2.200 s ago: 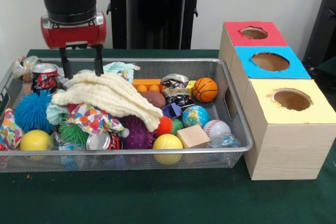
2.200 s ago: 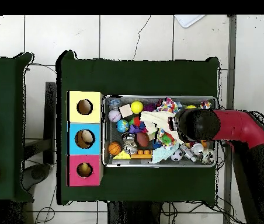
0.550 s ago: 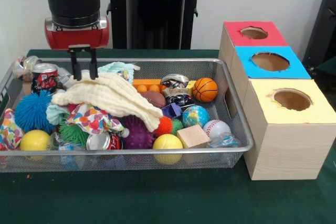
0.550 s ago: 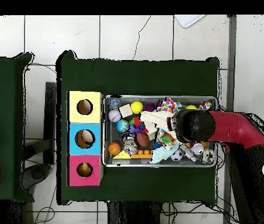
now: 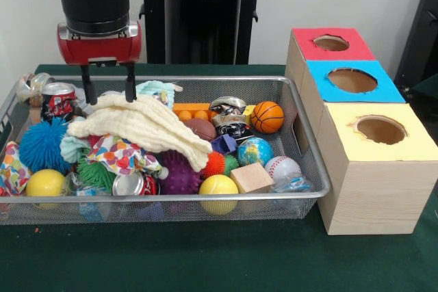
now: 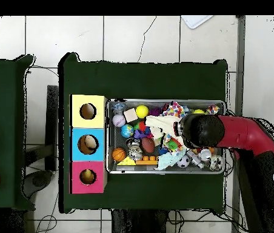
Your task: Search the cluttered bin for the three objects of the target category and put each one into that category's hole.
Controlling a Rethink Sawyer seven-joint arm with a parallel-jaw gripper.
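Observation:
The wire mesh bin [image 5: 311, 143] stands on the green table, full of clutter; it also shows in the overhead view [image 6: 108, 159]. My gripper [image 5: 108, 91] hangs over the bin's back left part. It is open, with its fingertips [image 5: 130, 94] down at the top edge of a pale yellow cloth [image 5: 147, 126] draped over the pile. No plush animal shows plainly; the cloth and clutter hide what lies under them. The red-topped box's hole [image 5: 331, 43] is at the far right, beyond the bin's end. In the overhead view the arm [image 6: 203, 130] covers the gripper.
The blue-topped box [image 5: 352, 80] and the yellow-topped box [image 5: 380, 130] stand in a row with the red one. The bin holds a blue spiky ball [image 5: 41, 145], a soda can [image 5: 59, 100], a small basketball [image 5: 267, 116], a wooden block [image 5: 251, 177] and yellow balls [image 5: 218, 186].

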